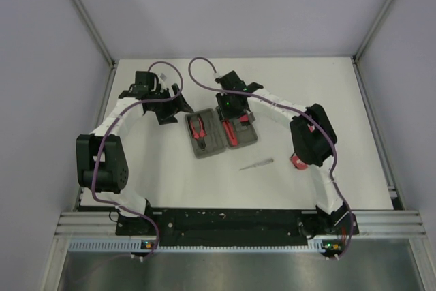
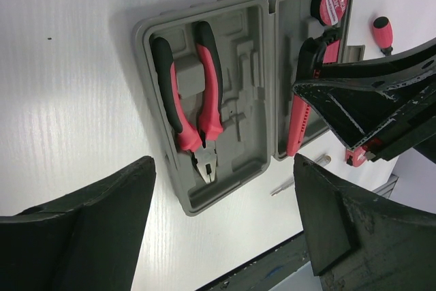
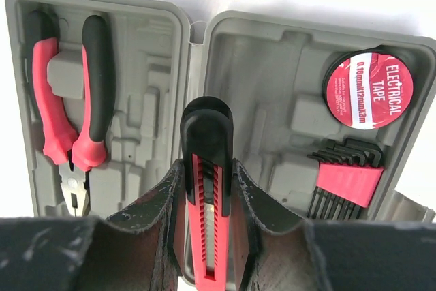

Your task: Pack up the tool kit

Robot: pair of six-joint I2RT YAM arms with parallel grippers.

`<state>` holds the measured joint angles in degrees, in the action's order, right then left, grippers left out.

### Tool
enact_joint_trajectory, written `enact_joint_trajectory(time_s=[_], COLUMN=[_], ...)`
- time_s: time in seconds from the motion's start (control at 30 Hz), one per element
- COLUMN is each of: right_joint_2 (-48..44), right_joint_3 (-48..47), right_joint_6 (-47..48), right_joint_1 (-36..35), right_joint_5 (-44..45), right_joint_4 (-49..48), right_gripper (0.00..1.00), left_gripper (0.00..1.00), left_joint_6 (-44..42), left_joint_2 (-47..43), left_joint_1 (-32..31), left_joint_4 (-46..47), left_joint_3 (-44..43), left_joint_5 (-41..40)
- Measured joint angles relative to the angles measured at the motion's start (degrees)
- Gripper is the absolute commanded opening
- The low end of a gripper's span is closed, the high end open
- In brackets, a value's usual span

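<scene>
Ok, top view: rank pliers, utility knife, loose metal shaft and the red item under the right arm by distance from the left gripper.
From the left gripper:
1. pliers, left half of the case.
2. utility knife, right half, in the right gripper.
3. metal shaft, on the table beyond the case.
4. red item, far right, under the right arm.

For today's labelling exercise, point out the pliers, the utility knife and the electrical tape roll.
pliers [image 3: 49,93], right wrist view, red part of the left handle
utility knife [image 3: 204,195], right wrist view, ribbed red body
electrical tape roll [image 3: 368,90], right wrist view, red label face
</scene>
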<state>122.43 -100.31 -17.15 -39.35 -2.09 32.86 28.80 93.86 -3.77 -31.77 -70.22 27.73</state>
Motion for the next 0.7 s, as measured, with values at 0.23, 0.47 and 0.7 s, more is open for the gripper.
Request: enact_joint_trajectory(time_s=[0.23,0.47,0.7], right_joint_2=[0.83,2.73,3.3], right_joint_3=[-0.17,-0.33,-0.35], right_joint_6=[-0.96,-1.38,-2.78], right_joint_1=[-0.02,-0.04,-0.42], right_joint_5=[1.95,4.57,5.42], right_joint_4=[-0.79,-3.43,-4.7], right_gripper=[0.05,0.05,0.09], left_gripper=[0.85,0.85,0.84], left_joint_6=[-0.02,0.0,-0.02], left_joint_2=[0.0,0.0,0.0], left_joint_1=[0.0,0.0,0.0], left_joint_4=[0.0,0.0,0.0], left_joint_3=[0.0,0.0,0.0], left_joint_5=[0.02,0.15,0.2])
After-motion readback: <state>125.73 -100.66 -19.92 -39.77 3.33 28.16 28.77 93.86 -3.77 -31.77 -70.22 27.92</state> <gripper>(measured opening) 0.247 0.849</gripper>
